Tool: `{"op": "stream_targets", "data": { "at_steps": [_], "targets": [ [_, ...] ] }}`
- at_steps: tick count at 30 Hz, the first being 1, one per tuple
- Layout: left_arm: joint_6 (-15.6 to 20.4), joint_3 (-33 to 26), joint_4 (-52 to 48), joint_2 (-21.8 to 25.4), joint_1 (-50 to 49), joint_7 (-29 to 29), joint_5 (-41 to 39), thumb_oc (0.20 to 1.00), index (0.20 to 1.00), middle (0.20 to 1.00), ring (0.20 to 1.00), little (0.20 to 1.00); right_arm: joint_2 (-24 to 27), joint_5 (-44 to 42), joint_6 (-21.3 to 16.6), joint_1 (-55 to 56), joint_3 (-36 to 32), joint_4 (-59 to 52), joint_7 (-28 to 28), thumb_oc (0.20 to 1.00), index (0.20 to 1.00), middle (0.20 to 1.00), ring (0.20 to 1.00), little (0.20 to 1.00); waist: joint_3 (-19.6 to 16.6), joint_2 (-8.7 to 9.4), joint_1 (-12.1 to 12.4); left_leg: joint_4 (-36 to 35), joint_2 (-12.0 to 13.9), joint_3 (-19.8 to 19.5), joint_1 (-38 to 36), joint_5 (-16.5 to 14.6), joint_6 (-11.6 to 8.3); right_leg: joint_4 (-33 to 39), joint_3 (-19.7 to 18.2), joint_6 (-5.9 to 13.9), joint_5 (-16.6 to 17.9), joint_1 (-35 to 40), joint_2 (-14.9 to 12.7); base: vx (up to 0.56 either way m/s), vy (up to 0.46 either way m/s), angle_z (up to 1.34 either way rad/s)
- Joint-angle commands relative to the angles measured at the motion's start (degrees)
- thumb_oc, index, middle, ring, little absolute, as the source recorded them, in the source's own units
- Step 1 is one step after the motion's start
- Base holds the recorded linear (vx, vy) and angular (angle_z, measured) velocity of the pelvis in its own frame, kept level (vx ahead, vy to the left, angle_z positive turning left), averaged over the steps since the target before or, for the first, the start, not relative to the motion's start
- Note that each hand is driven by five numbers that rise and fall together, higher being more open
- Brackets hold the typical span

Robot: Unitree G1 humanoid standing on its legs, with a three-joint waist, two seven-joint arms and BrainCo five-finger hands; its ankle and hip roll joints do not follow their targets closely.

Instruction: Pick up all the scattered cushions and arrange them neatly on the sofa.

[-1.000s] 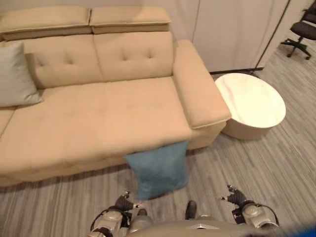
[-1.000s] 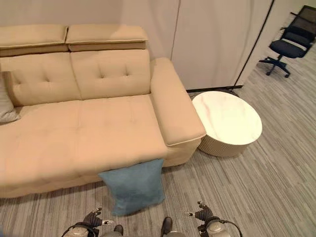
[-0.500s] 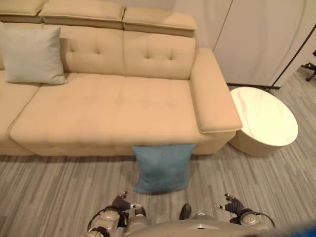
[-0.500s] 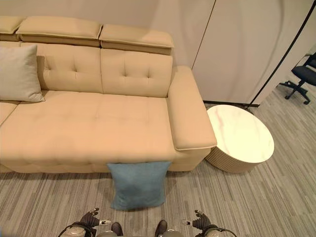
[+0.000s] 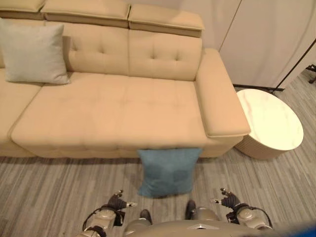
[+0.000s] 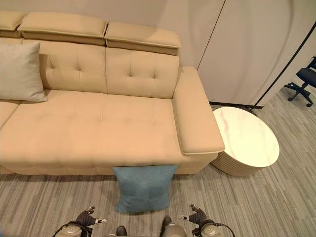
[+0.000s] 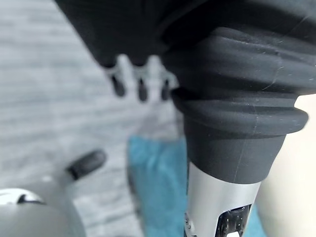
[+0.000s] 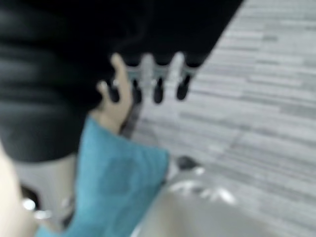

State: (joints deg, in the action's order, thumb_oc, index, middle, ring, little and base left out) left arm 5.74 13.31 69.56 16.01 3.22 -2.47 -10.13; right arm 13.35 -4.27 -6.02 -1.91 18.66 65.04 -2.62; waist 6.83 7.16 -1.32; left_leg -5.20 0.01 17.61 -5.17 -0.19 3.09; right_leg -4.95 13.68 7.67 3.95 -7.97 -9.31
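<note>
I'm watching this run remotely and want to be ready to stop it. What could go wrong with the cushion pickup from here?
The blue cushion stands on the floor, propped against the sofa front, so a one-sided push may tip it flat or wedge it against the base. Both the left hand and right hand hang low, empty and apart from it, so the robot likely must bend down to reach it. The round side table stands close beside the armrest, a possible bump for the right arm.

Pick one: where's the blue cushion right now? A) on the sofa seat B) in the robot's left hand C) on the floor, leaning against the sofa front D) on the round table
C: the blue cushion stands on the floor against the front edge of the sofa, with neither hand touching it.
</note>
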Motion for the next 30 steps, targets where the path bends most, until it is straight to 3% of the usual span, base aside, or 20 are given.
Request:
{"op": "stream_targets", "data": {
  "at_steps": [1,14,18,19,21,22,24,27,30],
  "targets": [
    [1.96,-0.62,0.74,-0.52,2.54,-0.13,-0.83,1.0,1.0,1.0,1.0,1.0,1.35,-0.55,-1.59,-2.78,0.87,-0.67,-0.7,1.0,1.0,1.0,1.0,1.0,1.66,-0.97,0.0,5.09,0.42,-2.98,3.42,-1.32,-4.57,-0.03,-2.0,2.02,-0.39,2.33,1.75,0.06,-0.042,0.24],
    [3.38,-0.76,-3.87,-0.1,5.47,-2.53,-4.35,1.0,1.0,1.0,1.0,1.0,3.65,-1.3,-2.78,-4.28,1.28,-4.99,-2.25,1.0,1.0,1.0,1.0,1.0,4.33,-1.98,0.13,8.33,1.49,-3.69,7.94,-1.25,-5.95,2.76,1.04,0.98,-0.18,2.28,1.63,0.0,-0.045,0.07],
    [5.06,0.63,-8.51,0.67,10.69,-5.53,-7.57,1.0,1.0,1.0,1.0,1.0,4.62,-3.16,-3.62,-7.92,1.59,-8.58,-4.04,1.0,1.0,1.0,1.0,1.0,8.88,-2.63,-0.32,12.93,2.26,-3.82,15.83,-0.85,-6.45,-0.34,1.15,0.31,0.29,-4.85,0.82,-0.26,-0.036,0.06],
    [6.34,0.57,-11.06,0.97,13.0,-7.42,-10.12,1.0,1.0,1.0,1.0,1.0,5.02,-4.95,-4.31,-9.94,1.23,-10.54,-5.06,1.0,1.0,1.0,1.0,1.0,10.77,-2.96,-0.67,15.96,2.44,-3.83,20.55,-0.96,-6.28,-3.8,1.07,-0.23,0.4,-10.34,0.18,-0.25,-0.006,0.1],
    [6.83,0.56,-11.93,1.12,14.17,-8.27,-11.36,1.0,1.0,1.0,1.0,1.0,5.27,-5.51,-4.6,-11.02,1.25,-11.72,-5.68,1.0,1.0,1.0,1.0,1.0,11.23,-3.0,-0.81,17.51,2.85,-3.61,23.24,-1.07,-6.24,-5.27,0.97,-0.41,0.42,-13.19,-0.19,-0.16,-0.007,0.1],
    [7.78,-0.12,-14.06,1.43,15.01,-9.44,-13.74,1.0,1.0,1.0,1.0,1.0,5.78,-6.39,-5.08,-12.09,1.06,-14.2,-6.46,1.0,1.0,1.0,1.0,1.0,11.79,-3.43,-0.72,19.49,3.65,-3.74,25.54,-2.7,-6.65,-7.84,0.75,-0.02,-0.89,-16.02,-0.36,-0.14,-0.018,0.13],
    [9.81,-0.88,-17.65,1.42,18.48,-12.47,-18.17,1.0,1.0,1.0,1.0,1.0,7.12,-8.51,-6.43,-16.63,0.73,-19.56,-8.97,1.0,1.0,1.0,1.0,1.0,12.56,-3.65,-0.94,25.12,5.79,-3.24,35.04,-3.3,-6.82,-12.65,0.62,0.0,-1.69,-25.31,-1.54,-0.19,-0.019,-0.03],
    [10.66,-0.78,-20.04,1.46,20.4,-14.3,-18.87,1.0,1.0,1.0,1.0,1.0,7.26,-10.02,-7.2,-18.89,-0.16,-20.77,-10.76,1.0,1.0,1.0,1.0,1.0,12.96,-4.02,-1.2,27.8,6.6,-3.57,40.35,-3.34,-6.93,-15.15,0.77,-0.03,-1.9,-30.23,-2.28,-0.1,-0.014,-0.04],
    [11.8,-0.49,-22.8,3.03,25.95,-17.87,-19.15,1.0,1.0,1.0,1.0,1.0,8.67,-10.55,-8.33,-26.01,-0.43,-24.54,-14.48,1.0,1.0,1.0,1.0,1.0,14.33,-4.66,-1.62,32.13,7.64,-4.48,50.98,-3.26,-6.87,-19.73,-0.09,-0.28,-2.01,-40.77,-3.32,-0.1,-0.018,0.06]
  ]
}}
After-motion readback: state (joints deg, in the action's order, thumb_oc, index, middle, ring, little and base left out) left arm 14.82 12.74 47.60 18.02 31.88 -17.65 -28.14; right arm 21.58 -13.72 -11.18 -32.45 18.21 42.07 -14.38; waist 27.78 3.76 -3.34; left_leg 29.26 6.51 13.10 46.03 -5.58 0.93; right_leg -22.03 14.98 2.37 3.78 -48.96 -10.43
